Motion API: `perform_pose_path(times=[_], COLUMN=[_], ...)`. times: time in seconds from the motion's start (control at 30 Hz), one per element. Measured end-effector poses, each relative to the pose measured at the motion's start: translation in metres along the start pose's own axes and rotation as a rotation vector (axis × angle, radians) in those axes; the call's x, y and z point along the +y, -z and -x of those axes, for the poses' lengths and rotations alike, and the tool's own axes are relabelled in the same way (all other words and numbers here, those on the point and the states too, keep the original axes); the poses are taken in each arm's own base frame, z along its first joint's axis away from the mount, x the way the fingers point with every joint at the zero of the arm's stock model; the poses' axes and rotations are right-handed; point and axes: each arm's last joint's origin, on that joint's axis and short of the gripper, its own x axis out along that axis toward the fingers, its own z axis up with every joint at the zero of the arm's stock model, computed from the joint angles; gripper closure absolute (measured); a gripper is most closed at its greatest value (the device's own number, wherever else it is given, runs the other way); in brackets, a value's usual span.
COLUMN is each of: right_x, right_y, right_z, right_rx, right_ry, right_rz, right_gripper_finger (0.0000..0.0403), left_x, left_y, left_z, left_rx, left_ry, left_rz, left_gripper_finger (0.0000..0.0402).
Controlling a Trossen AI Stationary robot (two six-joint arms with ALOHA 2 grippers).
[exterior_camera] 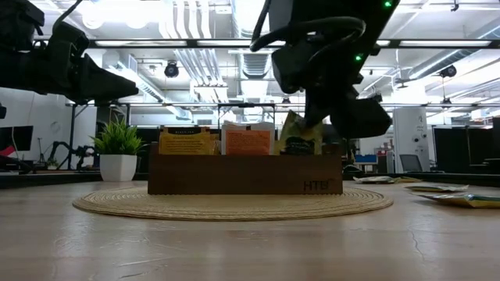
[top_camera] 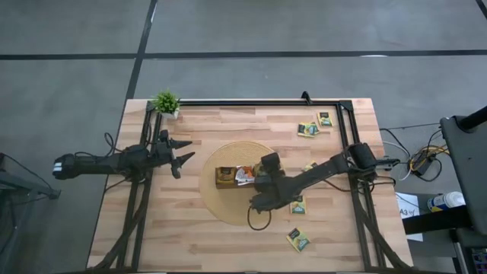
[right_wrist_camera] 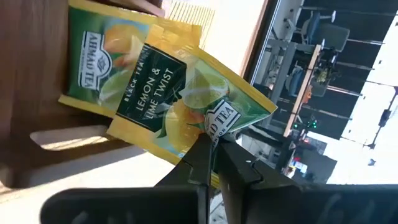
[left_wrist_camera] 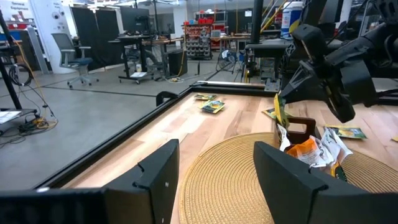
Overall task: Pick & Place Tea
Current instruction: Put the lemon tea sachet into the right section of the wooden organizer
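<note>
A: Progress?
B: Tray (top_camera: 225, 177) on the mat (top_camera: 228, 209) holds several sachets, yellow and orange. Right gripper (right_wrist_camera: 214, 149) pinches a green-yellow sachet (right_wrist_camera: 186, 99) by its corner over the tray's right end, not yet released. Left gripper (top_camera: 185, 151), fingers spread and empty, waits left of the mat.
A: Left to do?
B: Loose sachets (top_camera: 314, 125) on the far right, others near the right arm.
A: Surface, room?
B: Pale wood table (top_camera: 190, 243), plant (top_camera: 166, 103) at the far left corner. Beyond it, a workshop with desks and chairs.
</note>
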Motion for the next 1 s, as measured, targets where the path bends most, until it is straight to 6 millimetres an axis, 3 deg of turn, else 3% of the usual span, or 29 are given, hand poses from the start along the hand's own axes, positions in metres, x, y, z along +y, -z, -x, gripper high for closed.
perform_pose_path(times=[0.4, 1.0], right_x=[0.0018, -0.0003], right_y=[0.0028, 0.0027], right_z=[-0.0005, -0.0030], right_rx=[0.014, 0.018], right_ry=[0.001, 0.008], right_rz=[0.043, -0.037], right_gripper_finger=[0.0390, 0.0389], left_x=[0.0001, 0.0000], left_y=[0.0000, 0.0000], left_z=[0.0000, 0.0000], left_rx=[0.000, 0.000], left_ry=[-0.001, 0.000], left_rz=[0.000, 0.000], left_gripper_finger=[0.0199, 0.0199])
